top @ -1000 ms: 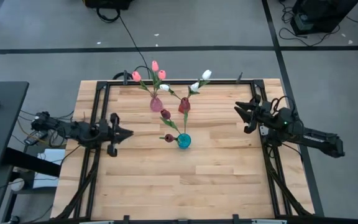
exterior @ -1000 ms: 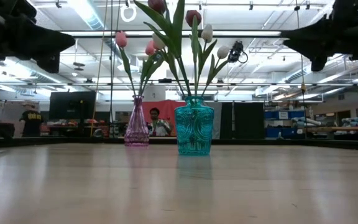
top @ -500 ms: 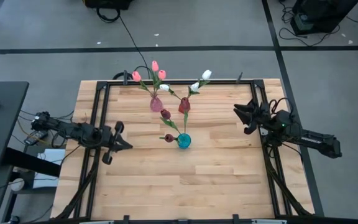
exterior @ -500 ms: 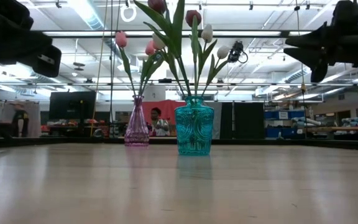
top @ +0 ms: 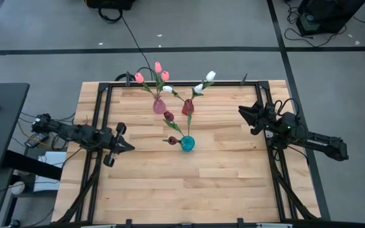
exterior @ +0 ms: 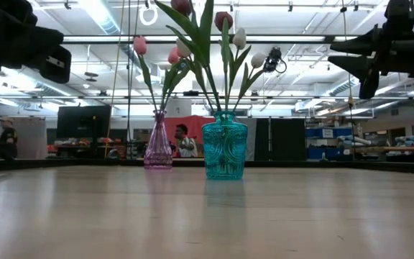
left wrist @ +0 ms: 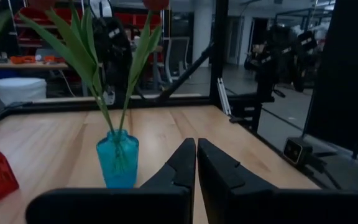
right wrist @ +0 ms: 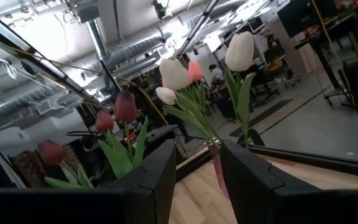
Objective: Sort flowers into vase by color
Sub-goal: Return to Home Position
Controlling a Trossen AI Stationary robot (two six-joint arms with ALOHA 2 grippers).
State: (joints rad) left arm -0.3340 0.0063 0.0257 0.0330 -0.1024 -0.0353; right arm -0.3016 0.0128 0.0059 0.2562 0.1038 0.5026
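Three vases stand upright near the table's far middle. A teal vase (top: 187,144) holds maroon tulips (top: 168,116). Behind it, a pink vase (top: 160,106) holds pink tulips (top: 157,66) and a red vase (top: 187,106) holds white tulips (top: 210,76). My left gripper (top: 130,147) hovers left of the teal vase (left wrist: 117,158), pointing past its near side, fingers shut (left wrist: 196,163) and holding nothing. My right gripper (top: 241,114) hovers right of the red vase, open (right wrist: 197,174) and holding nothing, facing the white tulips (right wrist: 239,51). In the low view the teal vase (exterior: 224,151) hides the red one.
A black metal frame (top: 100,114) runs along the table's left, right and far edges. Bare wood (top: 189,190) stretches from the vases to the near edge. People (exterior: 183,142) show in the room far behind the table.
My left gripper has shifted a little toward the table's near edge and turned to point more toward that edge. The vases and flowers have stayed where they were.
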